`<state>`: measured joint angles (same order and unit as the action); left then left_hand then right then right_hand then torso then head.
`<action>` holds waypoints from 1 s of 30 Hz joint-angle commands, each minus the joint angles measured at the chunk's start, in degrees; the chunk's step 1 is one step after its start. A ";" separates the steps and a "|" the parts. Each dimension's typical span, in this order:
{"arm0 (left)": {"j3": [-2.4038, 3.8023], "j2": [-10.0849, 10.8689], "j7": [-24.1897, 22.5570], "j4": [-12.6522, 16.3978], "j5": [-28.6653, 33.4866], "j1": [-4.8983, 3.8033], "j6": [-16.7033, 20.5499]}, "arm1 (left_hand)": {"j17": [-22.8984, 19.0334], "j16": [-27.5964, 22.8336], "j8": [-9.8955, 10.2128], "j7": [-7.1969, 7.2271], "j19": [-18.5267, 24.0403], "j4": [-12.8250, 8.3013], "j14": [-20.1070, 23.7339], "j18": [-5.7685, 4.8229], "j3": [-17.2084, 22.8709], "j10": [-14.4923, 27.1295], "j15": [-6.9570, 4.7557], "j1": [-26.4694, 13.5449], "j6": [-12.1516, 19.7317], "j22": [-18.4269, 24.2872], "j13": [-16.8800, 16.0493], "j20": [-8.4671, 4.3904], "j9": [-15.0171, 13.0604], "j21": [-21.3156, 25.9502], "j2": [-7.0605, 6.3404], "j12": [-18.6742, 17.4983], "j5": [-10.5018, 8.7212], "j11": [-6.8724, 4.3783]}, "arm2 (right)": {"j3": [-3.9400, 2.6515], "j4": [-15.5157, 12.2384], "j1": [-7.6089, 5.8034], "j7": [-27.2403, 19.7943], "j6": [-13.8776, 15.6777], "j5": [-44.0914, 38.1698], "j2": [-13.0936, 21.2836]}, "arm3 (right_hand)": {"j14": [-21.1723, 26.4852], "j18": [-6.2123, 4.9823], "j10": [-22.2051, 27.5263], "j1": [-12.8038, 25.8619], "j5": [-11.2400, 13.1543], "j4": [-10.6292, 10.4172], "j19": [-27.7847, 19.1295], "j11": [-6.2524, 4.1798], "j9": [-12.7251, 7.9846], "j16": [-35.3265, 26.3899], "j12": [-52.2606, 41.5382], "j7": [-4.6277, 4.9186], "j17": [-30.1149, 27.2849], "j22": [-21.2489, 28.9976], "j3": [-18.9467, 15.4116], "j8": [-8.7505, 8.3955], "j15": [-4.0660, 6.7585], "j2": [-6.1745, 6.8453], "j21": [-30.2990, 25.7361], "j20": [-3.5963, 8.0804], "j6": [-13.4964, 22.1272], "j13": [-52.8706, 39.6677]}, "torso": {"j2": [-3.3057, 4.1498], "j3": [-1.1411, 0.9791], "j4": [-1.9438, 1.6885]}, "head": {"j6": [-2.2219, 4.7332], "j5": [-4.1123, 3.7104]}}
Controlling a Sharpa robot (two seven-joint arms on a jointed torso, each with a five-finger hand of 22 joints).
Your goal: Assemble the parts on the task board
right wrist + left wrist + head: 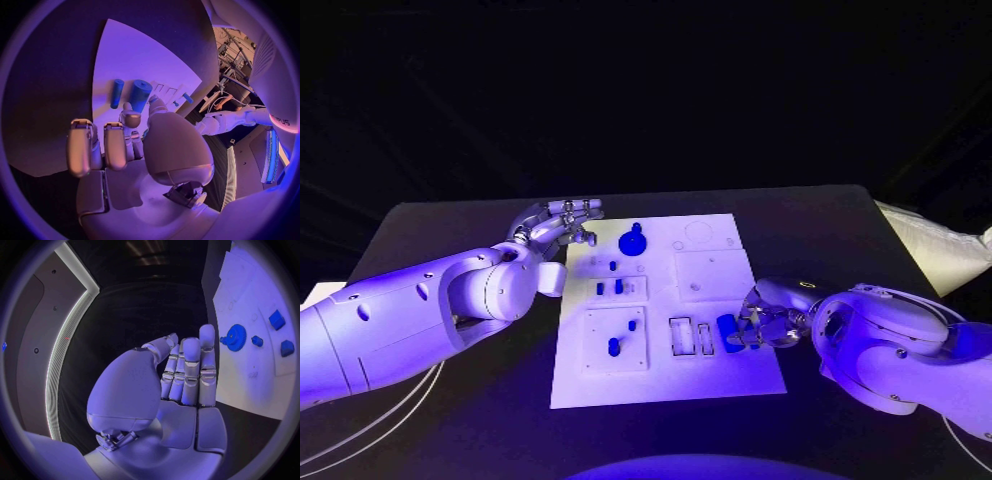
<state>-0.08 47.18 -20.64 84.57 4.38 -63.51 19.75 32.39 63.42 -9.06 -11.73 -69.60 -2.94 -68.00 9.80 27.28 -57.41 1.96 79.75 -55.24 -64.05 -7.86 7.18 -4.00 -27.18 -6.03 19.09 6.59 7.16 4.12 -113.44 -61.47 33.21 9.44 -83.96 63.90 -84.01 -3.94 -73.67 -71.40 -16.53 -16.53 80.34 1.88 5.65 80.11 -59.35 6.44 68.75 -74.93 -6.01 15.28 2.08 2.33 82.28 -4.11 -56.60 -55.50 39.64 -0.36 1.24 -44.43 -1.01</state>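
The white task board (pixel 733 370) lies in the middle of the black table. A blue gear-shaped part (pixel 633 240) sits near its far edge, with small blue pieces (pixel 610 288) and two more (pixel 613 347) in its left panels. My left hand (pixel 563 222) hovers at the board's far left corner; its fingers (pixel 187 370) are straight and hold nothing, and the gear (pixel 235 337) lies just beyond them. My right hand (pixel 764 325) is at the board's right edge and pinches a thick blue cylinder (pixel 140 95) between thumb and a finger. A thin blue peg (pixel 117 93) lies beside it.
Empty white slots (pixel 689 337) sit just left of the cylinder (pixel 728 330). Outlined recesses (pixel 707 240) mark the board's far right part. A pale object (pixel 935 245) lies at the table's right edge. Cables (pixel 358 430) hang at the lower left.
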 commanded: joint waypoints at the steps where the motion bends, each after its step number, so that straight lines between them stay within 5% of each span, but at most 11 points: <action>1: 0.03 -0.08 -0.05 0.07 -0.09 0.04 -1.14 | -0.05 0.04 -0.40 0.10 0.21 -0.30 0.45 0.55 -0.02 0.36 0.00 0.18 0.38 -0.08 -0.09 0.16 0.05 0.12 0.15 0.14 -0.14 0.04 | 0.00 0.37 0.28 0.59 -0.79 -1.46 -0.55 | -2.45 0.59 -0.15 0.32 0.20 -0.10 0.33 -0.21 0.12 0.37 -0.36 -0.12 0.03 -1.07 -0.42 0.30 0.27 -0.06 0.22 0.04 -0.33 -0.18 | 0.02 0.05 -0.10 | -0.09 0.05; 25: 0.02 -0.01 0.18 0.16 -0.09 0.14 -1.25 | -0.04 0.07 -0.43 0.09 0.22 -0.33 0.46 0.55 -0.01 0.45 0.00 0.16 0.45 -0.09 -0.09 0.16 0.05 0.12 0.15 0.21 -0.13 0.05 | -0.02 5.40 2.31 0.58 -1.75 -2.69 -5.66 | -2.45 0.56 -0.52 -1.74 -0.91 0.21 0.17 -0.53 0.47 0.37 -1.02 -0.46 0.22 -0.99 -0.90 1.26 0.53 -1.79 0.16 0.25 -1.06 -1.76 | -0.03 0.06 0.05 | -0.50 0.56; 30: 0.02 0.02 0.19 0.23 -0.09 0.15 -1.26 | -0.04 0.07 -0.43 0.09 0.22 -0.33 0.46 0.55 -0.01 0.45 0.00 0.16 0.45 -0.09 -0.09 0.16 0.05 0.12 0.15 0.21 -0.13 0.05 | -0.02 5.05 2.39 0.50 1.28 -2.36 -4.99 | -2.46 0.56 -0.78 -2.60 -3.00 0.17 0.17 -0.74 0.73 0.37 -1.12 -0.69 0.36 -1.02 -1.13 1.66 0.71 -2.70 0.16 0.40 -1.63 -2.30 | -0.04 0.07 0.01 | -0.51 0.57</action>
<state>-0.09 47.22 -20.26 84.62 4.38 -63.36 19.58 32.40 63.41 -9.28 -11.73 -69.60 -2.94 -68.00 9.80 27.28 -57.42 1.96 79.75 -55.25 -64.09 -7.86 7.18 -4.00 -27.18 -6.03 19.09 6.59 7.16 3.54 -108.73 -59.72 32.99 10.58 -86.32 58.66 -84.03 -3.94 -74.30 -73.61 -19.00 -16.32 80.34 1.51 6.02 80.33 -60.45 5.73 69.07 -74.91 -6.74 16.48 2.48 0.13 82.28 -4.10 -57.92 -57.82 39.60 -0.27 1.25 -44.94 -0.43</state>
